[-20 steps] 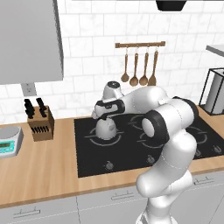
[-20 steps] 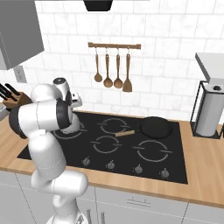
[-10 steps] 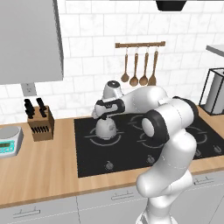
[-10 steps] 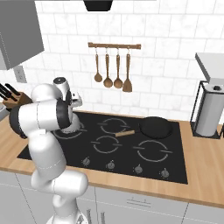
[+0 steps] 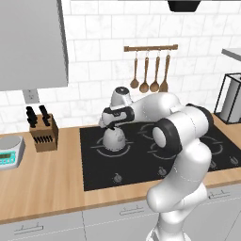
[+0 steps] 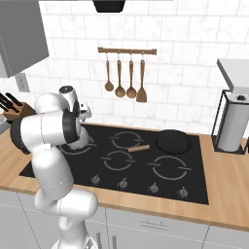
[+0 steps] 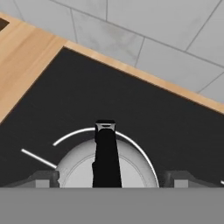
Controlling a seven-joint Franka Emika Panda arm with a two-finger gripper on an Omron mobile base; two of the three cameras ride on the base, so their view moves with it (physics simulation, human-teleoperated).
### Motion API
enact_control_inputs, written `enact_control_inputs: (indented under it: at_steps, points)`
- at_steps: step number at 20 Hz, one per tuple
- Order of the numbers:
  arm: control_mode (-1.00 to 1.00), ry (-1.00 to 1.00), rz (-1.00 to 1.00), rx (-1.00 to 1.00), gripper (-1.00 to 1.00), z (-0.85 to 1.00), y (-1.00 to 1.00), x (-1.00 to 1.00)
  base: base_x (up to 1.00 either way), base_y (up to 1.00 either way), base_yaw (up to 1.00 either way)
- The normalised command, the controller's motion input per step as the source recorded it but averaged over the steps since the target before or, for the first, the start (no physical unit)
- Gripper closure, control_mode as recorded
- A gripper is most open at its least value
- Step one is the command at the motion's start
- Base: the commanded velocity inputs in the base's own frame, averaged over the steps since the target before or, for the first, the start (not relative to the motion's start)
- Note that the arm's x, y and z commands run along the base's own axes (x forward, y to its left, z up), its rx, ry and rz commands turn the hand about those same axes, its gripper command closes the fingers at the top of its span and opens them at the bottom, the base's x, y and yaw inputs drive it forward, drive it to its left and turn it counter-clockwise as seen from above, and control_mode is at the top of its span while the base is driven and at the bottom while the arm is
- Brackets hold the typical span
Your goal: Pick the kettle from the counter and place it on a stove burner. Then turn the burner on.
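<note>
No readable writing anywhere. The squat silver-grey kettle (image 5: 114, 138) with black arched handle sits on the black glass cooktop (image 5: 99, 169), far left, set in a light-tan wooden counter (image 5: 42, 181). The gripper (image 7: 111, 178) straddles it, jaws released.

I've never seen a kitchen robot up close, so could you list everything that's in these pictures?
kettle: one, silver with black handle, on the back left burner of the cooktop
frying pan: one, black, on the cooktop's back right
knife block: one, wooden, on the counter, left of the cooktop
kitchen scale: one, grey, far left on the counter
spoons and spatula: four, wooden, hanging on a wall rail
paper towel holder: one, black frame, right counter
fingers: two, dark, open either side of the kettle's handle
</note>
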Motion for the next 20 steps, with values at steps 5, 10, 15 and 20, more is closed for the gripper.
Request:
enact_control_inputs:
  at_steps: [5, 10, 15, 20]
  points:
    - [-1.0, -0.03, -0.01, 0.0, -1.0, 0.28, 0.0, -0.41, 0.0, 0.0, 0.0]
    - [-1.0, -0.01, 0.0, 0.0, -1.0, 0.42, -0.01, -0.95, 0.0, 0.0, 0.0]
    - [-1.0, 0.0, 0.0, 0.0, -1.0, 0.13, 0.0, -1.0, 0.0, 0.0, 0.0]
    - [-1.0, 0.02, -0.03, 0.0, -1.0, 0.0, 0.0, -0.99, 0.0, 0.0, 0.0]
